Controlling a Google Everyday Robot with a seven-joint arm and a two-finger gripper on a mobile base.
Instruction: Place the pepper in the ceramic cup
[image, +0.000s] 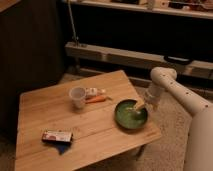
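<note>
Wooden table (100, 142). Near the front edge is a flat red-and-white packet (56, 135), with a blue scrap (62, 148) poking out under it. Mid-right is the green bowl (121, 120). The gripper (140, 105) hangs over its far rim and the arm (172, 90) comes in from the right; spread or closed, can't say. Further back, the pepper (96, 99) lies flat on the table just right of the upright cup (77, 96). A white bottle (95, 91) lies just behind the pepper. Shelving (130, 54) is beyond.
</note>
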